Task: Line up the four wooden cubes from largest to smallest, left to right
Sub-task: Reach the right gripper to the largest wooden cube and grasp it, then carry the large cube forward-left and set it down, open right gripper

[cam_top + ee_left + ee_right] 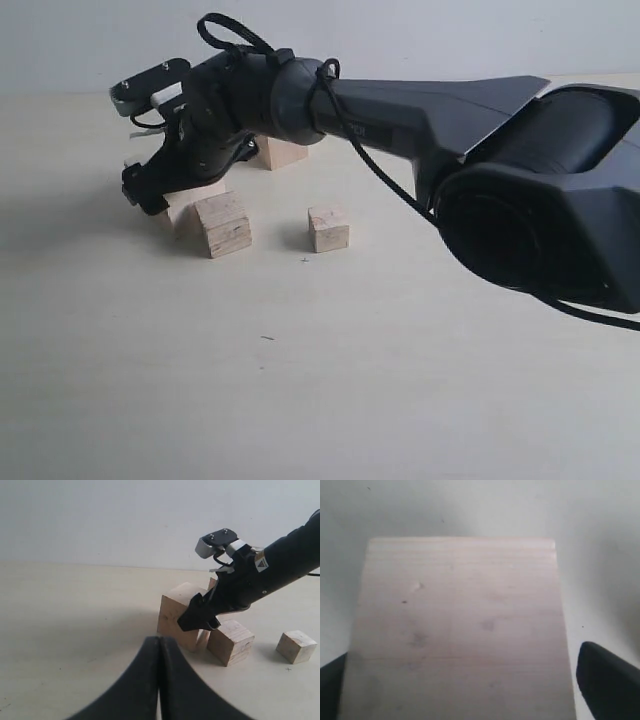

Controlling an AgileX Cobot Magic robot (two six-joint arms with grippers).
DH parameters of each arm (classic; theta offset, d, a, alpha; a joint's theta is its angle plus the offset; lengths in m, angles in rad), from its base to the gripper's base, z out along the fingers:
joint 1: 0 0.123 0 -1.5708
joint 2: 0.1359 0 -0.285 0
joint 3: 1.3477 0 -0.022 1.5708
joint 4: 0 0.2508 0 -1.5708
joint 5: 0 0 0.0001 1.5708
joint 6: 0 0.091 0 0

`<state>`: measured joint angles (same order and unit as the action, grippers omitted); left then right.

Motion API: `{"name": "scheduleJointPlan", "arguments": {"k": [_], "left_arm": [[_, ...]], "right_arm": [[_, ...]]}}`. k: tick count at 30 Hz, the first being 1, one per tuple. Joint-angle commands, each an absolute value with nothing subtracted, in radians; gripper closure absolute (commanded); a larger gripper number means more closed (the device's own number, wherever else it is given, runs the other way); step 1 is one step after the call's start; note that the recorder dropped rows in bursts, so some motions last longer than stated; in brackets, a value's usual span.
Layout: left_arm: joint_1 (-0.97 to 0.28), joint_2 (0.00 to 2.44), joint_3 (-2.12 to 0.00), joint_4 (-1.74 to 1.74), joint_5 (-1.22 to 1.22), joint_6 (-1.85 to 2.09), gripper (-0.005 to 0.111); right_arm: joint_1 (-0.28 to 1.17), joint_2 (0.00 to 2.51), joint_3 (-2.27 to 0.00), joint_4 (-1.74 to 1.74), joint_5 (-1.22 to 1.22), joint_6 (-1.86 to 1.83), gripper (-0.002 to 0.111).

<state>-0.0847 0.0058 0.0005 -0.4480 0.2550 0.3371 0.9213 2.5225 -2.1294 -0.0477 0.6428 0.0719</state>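
The right gripper [467, 685], fingers [607, 680] spread apart, straddles the largest cube [460, 615] lying between them; being stiff, light, smooth wood, it should probably be squeezed squarely on two opposite flat sides, centred so it cannot twist.

Four pale wooden cubes [222, 225], loosely clustered

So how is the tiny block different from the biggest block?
The biggest block is far bigger than the tiny block. The biggest block sits inside the right pincer; the tiny block stands alone, untouched. Seen from the exterior view, the biggest block is leftmost, the tiny block rightmost. Both are pale bare wood on the table.
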Motion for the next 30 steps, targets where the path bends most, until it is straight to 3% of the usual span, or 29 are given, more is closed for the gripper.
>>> {"name": "scheduleJointPlan", "arguments": {"k": [1,3,6,13,20,30], "left_arm": [[-0.084,0.0,0.0,-0.45,0.253,0.335,0.107],[-0.084,0.0,0.0,-0.45,0.253,0.335,0.107],[-0.084,0.0,0.0,-0.45,0.253,0.335,0.107],[-0.084,0.0,0.0,-0.45,0.253,0.335,0.107],[-0.084,0.0,0.0,-0.45,0.253,0.335,0.107],[-0.084,0.0,0.0,-0.45,0.253,0.335,0.107]], "right_arm": [[0.91,2.523,-2.145,-0.032,0.621,-0.061,0.028],[0.917,2.514,-2.145,0.013,0.618,-0.148,0.056],[0.929,2.487,-2.145,0.122,0.622,-0.229,0.108],[0.995,2.429,-2.145,0.371,0.861,-0.713,0.107],[1.012,2.398,-2.141,0.376,1.071,-0.736,0.107],[1.035,2.398,-1.961,0.389,0.963,-0.782,0.107]]}}
